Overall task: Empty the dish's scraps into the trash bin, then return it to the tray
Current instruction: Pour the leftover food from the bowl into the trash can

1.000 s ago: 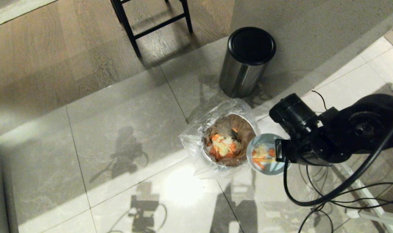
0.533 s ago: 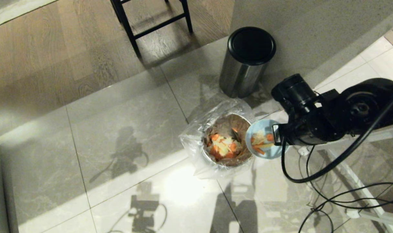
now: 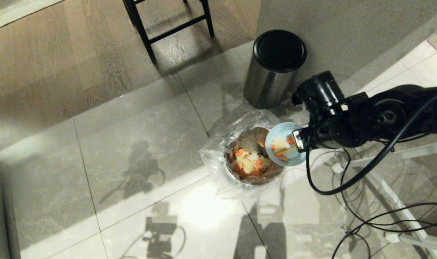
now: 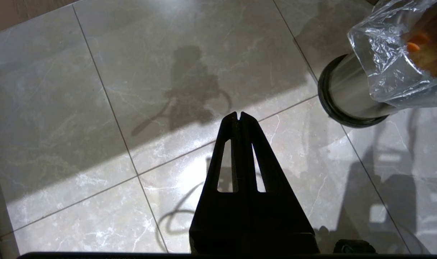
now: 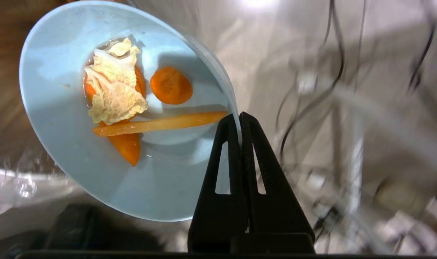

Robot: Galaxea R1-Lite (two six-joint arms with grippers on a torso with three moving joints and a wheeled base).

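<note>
My right gripper (image 3: 298,141) (image 5: 239,117) is shut on the rim of the dish (image 3: 284,148) (image 5: 60,108), a pale light-blue bowl. The dish is tipped toward the trash bin (image 3: 252,158), its far edge over the bin's right rim. Scraps (image 3: 280,146) (image 5: 125,97) of orange carrot and pale cabbage still lie in the dish. More peel lies inside the bin, which is lined with a crinkled clear bag (image 4: 387,64). The left gripper (image 4: 239,116) is shut and hangs over bare floor beside the bin's steel wall (image 4: 351,95). The tray is out of view.
A black-lidded steel bin (image 3: 276,66) stands just behind the trash bin. Black chair legs (image 3: 168,25) are at the back. Cables (image 3: 366,216) and a white frame (image 3: 395,201) lie on the floor at the right.
The right arm has carried the dish up and left, from beside the bin to over its right rim. The dish has tilted more toward the bin.
</note>
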